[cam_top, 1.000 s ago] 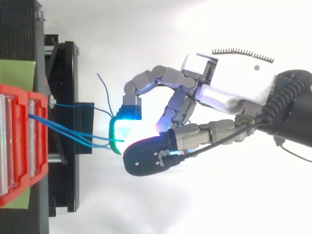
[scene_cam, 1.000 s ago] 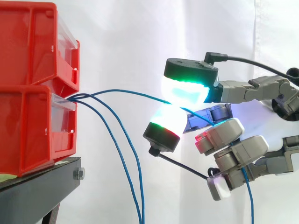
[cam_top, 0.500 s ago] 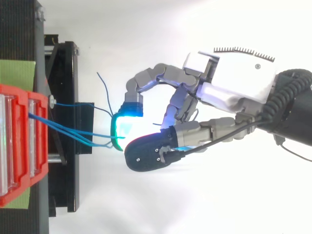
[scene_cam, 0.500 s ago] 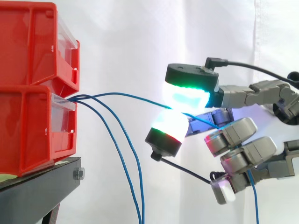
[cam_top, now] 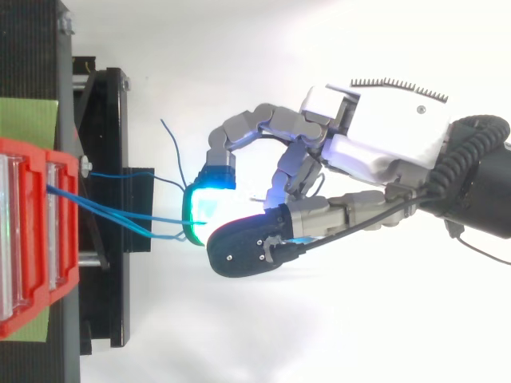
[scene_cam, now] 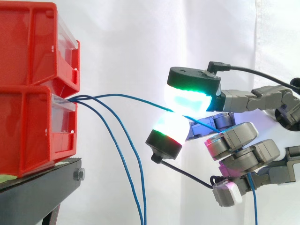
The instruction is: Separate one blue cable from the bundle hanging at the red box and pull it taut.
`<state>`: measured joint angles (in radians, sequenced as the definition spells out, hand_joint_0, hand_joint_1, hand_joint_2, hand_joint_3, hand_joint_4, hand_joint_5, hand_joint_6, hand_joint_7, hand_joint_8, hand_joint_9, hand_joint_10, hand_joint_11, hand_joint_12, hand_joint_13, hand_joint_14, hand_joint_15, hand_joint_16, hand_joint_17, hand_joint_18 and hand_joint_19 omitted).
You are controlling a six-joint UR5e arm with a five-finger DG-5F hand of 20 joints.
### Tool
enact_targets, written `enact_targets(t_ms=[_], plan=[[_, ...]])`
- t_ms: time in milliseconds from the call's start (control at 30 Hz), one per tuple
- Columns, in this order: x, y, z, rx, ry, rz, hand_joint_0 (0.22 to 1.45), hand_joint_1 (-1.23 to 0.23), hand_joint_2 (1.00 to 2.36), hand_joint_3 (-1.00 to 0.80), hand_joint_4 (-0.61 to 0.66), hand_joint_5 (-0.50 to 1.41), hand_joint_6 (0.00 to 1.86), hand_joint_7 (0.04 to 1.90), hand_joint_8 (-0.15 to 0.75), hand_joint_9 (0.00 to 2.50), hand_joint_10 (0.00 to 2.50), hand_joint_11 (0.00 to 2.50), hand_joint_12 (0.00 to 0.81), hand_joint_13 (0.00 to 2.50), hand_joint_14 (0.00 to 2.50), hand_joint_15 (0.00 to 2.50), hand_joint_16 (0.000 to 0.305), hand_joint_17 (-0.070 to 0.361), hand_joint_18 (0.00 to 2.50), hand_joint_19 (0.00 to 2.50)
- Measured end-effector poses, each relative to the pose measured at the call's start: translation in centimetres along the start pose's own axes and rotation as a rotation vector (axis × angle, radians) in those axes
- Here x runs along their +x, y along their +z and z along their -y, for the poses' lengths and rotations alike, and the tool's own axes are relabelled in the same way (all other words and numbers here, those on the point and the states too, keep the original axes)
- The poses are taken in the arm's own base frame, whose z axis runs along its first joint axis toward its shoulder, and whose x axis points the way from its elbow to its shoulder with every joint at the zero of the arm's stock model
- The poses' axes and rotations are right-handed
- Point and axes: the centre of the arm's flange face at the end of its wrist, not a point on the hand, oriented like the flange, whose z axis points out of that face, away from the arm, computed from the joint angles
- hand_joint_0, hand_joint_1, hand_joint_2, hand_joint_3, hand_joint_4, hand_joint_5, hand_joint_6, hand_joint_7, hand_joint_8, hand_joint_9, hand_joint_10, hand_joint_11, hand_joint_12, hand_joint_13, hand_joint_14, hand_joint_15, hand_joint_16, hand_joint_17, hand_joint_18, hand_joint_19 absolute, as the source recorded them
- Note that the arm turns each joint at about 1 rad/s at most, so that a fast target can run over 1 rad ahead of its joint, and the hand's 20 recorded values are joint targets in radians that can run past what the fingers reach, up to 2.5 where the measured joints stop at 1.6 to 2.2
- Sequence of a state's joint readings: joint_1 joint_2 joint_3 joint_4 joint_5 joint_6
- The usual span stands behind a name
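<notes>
Hand [cam_top: 375, 136] pinching one blue cable [scene_cam: 117, 94] btwn pads [scene_cam: 187, 97], moved slightly away from red box [scene_cam: 28, 126] (cable straighter).

Backdrop and support furniture.
A plain white fabric curtain [scene_cam: 136, 42], brightly lit, carries one vertical seam [scene_cam: 256, 37] at the right; at lower left is a black metal stand [scene_cam: 33, 197] with a silver bolt [scene_cam: 78, 175] in its edge.

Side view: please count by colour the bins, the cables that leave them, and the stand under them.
Red: 2 bins
Blue: 3, the top cable pinched in the hand and 2 hanging cables
Black: 1 stand
Total: 6
</notes>
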<state>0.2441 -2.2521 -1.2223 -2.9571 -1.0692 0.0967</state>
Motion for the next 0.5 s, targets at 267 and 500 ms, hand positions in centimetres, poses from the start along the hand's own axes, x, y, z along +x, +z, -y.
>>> enact_targets(t_ms=[267,500], plan=[[-0.01,-0.08,0.06,0.006,-0.025,0.0,0.59,-0.56,1.01,-0.19,0.09,-0.13,0.93,1.19,0.305,1.27,0.43,1.6,0.355,1.29,0.87,1.52,0.057,0.129,1.07,0.95],[0.01,-0.09,0.07,0.007,-0.033,0.0,0.59,-0.56,1.01,-0.18,0.09,-0.13,0.93,1.19,0.313,1.27,0.44,1.59,0.357,1.29,0.89,1.49,0.058,0.131,1.07,0.94]])
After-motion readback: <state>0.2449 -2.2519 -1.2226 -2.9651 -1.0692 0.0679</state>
